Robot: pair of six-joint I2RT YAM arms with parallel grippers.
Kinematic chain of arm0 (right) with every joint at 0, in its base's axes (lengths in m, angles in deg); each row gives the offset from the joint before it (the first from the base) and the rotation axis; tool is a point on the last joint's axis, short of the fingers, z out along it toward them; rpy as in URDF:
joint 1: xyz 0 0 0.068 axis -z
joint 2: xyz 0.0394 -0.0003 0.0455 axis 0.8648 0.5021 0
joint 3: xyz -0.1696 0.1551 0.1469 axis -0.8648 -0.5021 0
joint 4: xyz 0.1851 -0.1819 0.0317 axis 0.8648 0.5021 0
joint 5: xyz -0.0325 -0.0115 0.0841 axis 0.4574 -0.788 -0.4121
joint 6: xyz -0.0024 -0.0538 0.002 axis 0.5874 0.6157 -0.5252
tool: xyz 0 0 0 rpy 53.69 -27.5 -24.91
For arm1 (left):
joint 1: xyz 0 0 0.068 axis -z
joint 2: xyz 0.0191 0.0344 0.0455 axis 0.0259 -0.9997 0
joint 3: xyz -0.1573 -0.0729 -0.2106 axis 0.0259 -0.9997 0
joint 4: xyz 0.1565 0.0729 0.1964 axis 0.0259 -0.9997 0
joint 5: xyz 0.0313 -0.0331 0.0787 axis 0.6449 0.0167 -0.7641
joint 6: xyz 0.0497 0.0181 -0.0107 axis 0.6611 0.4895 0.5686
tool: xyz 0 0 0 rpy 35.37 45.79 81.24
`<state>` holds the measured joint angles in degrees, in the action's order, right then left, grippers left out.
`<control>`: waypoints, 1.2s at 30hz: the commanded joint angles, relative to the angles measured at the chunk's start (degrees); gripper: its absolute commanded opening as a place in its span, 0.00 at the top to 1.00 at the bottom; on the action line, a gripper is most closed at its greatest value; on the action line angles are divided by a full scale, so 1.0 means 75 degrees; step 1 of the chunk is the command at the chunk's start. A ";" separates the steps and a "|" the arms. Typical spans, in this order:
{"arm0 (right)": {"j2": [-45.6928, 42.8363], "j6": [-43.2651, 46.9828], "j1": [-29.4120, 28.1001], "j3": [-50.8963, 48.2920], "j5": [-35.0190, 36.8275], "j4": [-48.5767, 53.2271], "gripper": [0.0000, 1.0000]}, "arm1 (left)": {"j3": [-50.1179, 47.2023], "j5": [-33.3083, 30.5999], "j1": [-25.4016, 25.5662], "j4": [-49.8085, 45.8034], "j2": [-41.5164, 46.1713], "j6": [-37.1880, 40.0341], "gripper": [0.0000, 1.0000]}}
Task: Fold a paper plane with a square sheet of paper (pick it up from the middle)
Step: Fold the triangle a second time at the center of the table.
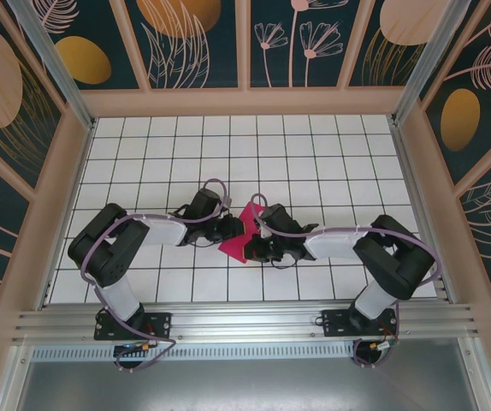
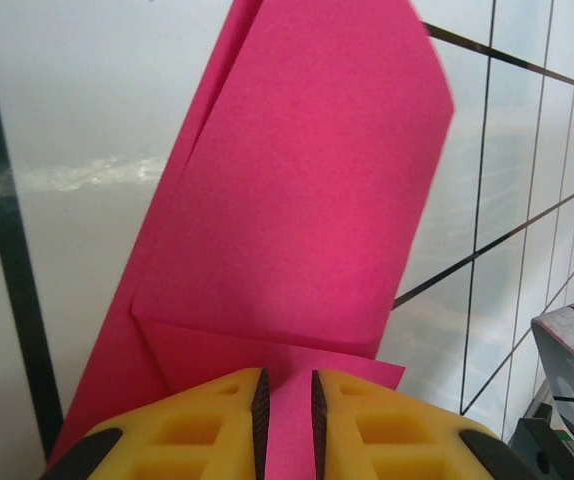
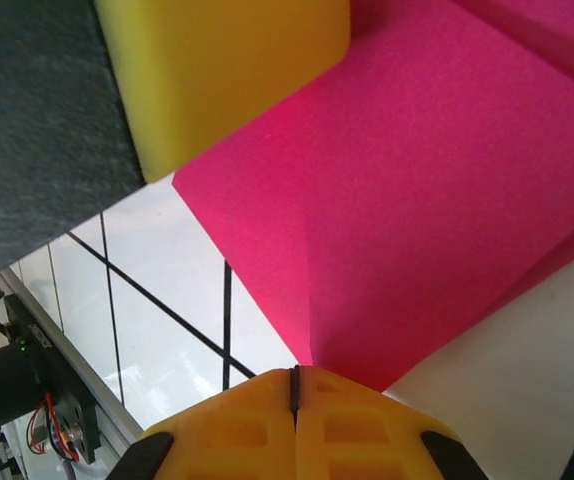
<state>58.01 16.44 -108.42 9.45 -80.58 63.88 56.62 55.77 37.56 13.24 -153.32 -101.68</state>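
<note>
Yellow fingers [image 3: 367, 430] of the right gripper [image 3: 294, 378] were closed flat together. The creased corner of the folded pink paper [image 3: 417, 200] ran straight in at their tips, apparently pinched there. On the left gripper [image 2: 287, 390], the fingers [image 2: 207, 425] stood a narrow slot apart with pink showing in the slot; whether they were gripping it could not be told.

Seen from above, the pink paper [image 1: 239, 233] sat near the middle of the white tiled table [image 1: 314, 154], directly between the two grippers. Both were right up against it, neither arm nearer. Its long axis ran away from the arm bases, crosswise to the line joining the grippers. In the left wrist view it stretched straight ahead of the fingertips. Any coming crease would probably depend on both sides being held firm.
</note>
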 commanded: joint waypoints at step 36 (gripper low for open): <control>0.0882 -0.0199 -0.0264 0.0245 0.0294 0.0562 0.93 | -0.0028 -0.0234 0.0029 -0.0230 -0.0183 0.0224 0.77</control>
<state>62.71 14.94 -110.10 12.11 -80.36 64.84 56.62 55.53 37.56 13.66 -154.24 -101.03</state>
